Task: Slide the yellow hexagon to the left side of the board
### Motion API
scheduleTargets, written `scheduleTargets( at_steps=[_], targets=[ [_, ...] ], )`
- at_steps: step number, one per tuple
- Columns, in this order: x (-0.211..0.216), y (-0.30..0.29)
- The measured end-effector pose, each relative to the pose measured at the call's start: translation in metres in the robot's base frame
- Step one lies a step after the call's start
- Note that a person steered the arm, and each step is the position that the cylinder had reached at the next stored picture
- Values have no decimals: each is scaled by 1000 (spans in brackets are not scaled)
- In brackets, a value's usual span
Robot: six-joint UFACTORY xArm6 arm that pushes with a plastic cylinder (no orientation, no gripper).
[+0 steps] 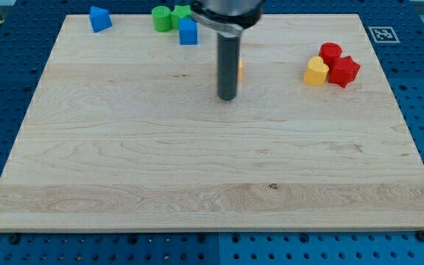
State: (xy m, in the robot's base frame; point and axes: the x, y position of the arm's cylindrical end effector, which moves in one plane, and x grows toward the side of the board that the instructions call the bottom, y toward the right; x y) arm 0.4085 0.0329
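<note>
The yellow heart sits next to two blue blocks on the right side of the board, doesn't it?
Not quite. In the camera view, the yellow heart does sit on the board's right side, but the two blocks next to it are red, not blue.

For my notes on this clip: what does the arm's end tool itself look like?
A straight, smooth, dark grey cylindrical rod hangs from a wider black round mount at the view's top. My tip is flat-ended, the same width as the rod. No cables or markings show.
</note>
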Motion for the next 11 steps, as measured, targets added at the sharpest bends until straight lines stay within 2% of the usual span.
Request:
scheduleTargets(
  at_steps=[1,2,4,6,7,10,11],
  targets=[
    [-29,14],
    [-59,-3],
    [-62,-63],
    [-67,20],
    [-90,9],
    [-95,-82],
    [-93,-72]
  ],
)
